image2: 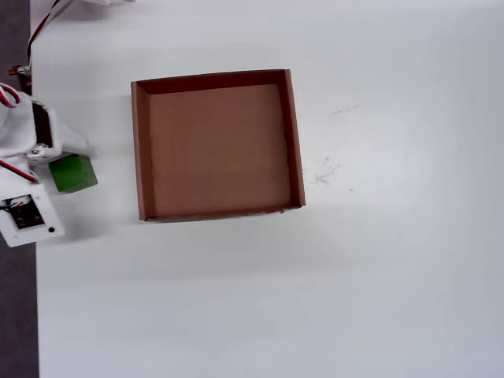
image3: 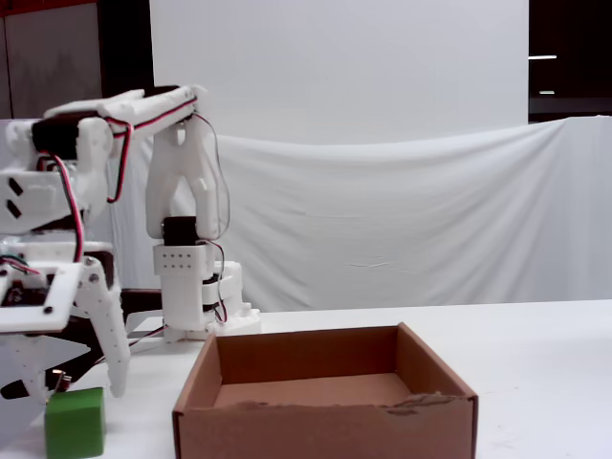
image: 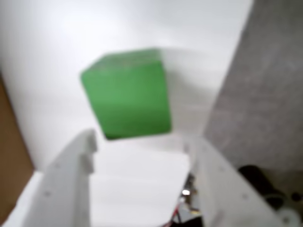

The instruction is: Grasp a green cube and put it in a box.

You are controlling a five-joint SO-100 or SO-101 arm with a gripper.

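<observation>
Close under the wrist camera, the white gripper (image: 137,156) stands spread wide with nothing between its fingers, one finger (image: 71,175) low at the left and the other at the right, and the green cube (image: 127,94) sits just beyond their tips on the white worktop (image: 61,42). Seen from overhead, the green cube (image2: 72,174) lies well to the left of the box (image2: 139,157), apart from its wall, and the box holds nothing.
</observation>
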